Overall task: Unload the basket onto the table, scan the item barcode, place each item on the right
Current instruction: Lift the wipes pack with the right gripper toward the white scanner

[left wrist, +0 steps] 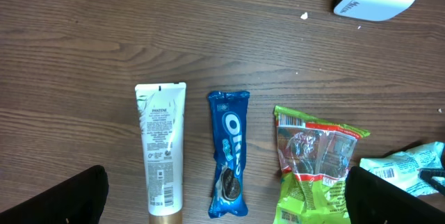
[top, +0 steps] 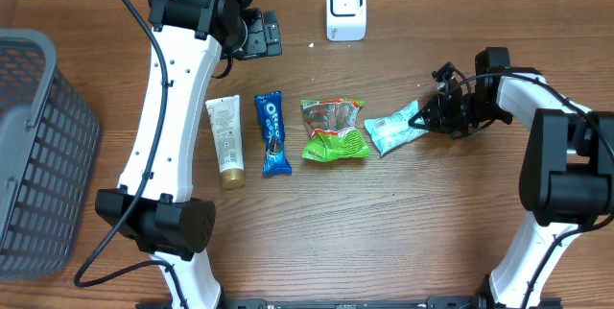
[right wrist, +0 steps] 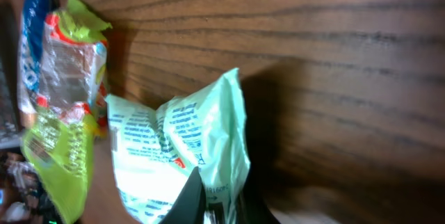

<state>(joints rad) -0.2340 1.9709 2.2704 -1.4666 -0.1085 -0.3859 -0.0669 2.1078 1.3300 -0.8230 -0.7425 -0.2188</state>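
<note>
Contact on the right: right gripper [top: 419,117] pinches the mint-green packet [top: 391,130] by its end, beside the green snack bag [top: 334,131] on the table [top: 384,232]. Lift it level, barcode turned toward the white scanner [top: 345,7]; left gripper [top: 261,35] hangs spread.

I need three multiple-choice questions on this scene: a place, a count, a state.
1. Where does the white scanner stand?
A. beyond the row of items, apart from it
B. inside the row
C. at the row's left end
2. How many items lie in the row?
A. two
B. four
C. seven
3. The right pincer is:
A. open above the scanner
B. shut on the mint packet
C. shut on nothing
Answers: 1 A, it stands alone behind the row. 2 B: tube, Oreo pack, green bag, mint packet. 3 B, it pinches the packet's end.
</note>
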